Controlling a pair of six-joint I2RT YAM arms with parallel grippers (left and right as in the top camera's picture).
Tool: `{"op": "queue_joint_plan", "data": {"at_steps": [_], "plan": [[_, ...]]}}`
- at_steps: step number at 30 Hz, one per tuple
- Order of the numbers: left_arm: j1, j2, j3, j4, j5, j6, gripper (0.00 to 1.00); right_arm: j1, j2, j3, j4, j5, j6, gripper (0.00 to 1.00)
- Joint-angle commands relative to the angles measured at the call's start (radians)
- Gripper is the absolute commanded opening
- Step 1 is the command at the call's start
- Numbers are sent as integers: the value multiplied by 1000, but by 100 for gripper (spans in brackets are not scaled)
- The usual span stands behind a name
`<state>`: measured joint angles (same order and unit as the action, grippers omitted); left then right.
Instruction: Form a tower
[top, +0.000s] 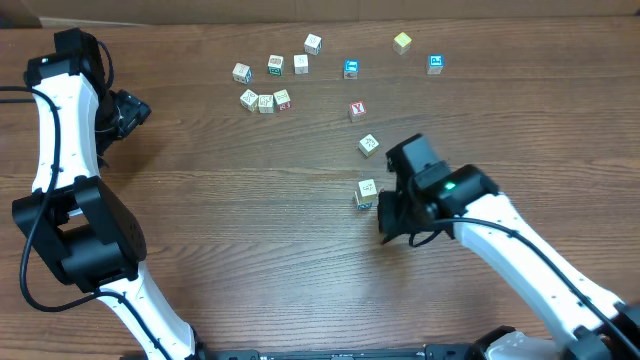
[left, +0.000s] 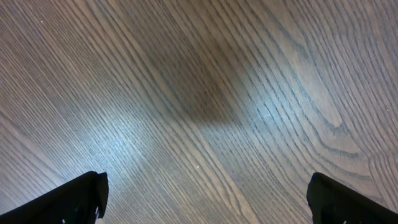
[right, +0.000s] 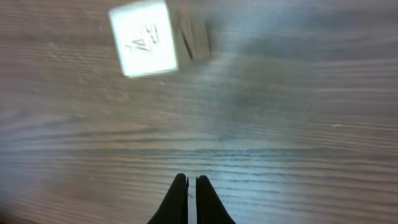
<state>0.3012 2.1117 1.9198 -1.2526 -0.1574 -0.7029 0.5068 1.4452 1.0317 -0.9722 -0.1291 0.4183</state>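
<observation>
The tower (top: 366, 191) stands right of centre in the overhead frame, topped by a cream lettered cube; its cube count cannot be told. Near it on the right, the right gripper (right: 191, 182) has its fingers pressed together, holding nothing. The left gripper (left: 205, 186), spread wide, hangs over the wooden table (left: 186, 93) at upper left. Loose cubes (top: 275, 66) lie scattered along the top.

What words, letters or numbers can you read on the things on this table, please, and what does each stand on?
"Y", probably, in red: on the red-lettered cube; small, so not certain.
Top of the tower: a dark mark, too blurred to read in either view.
The two blue cubes: white marks, too small to read.
The pale cubes: marks too small to read.
</observation>
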Motion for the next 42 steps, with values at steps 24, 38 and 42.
{"op": "queue_joint_plan", "data": {"at_steps": [24, 38, 42], "plan": [[-6, 3, 13, 1, -2, 8, 100, 22, 128, -31, 214, -21, 1, 4], [-6, 3, 13, 1, -2, 8, 100, 22, 128, -31, 246, -21, 1, 4], [-6, 3, 13, 1, -2, 8, 100, 22, 128, -31, 253, -21, 1, 4]]}}
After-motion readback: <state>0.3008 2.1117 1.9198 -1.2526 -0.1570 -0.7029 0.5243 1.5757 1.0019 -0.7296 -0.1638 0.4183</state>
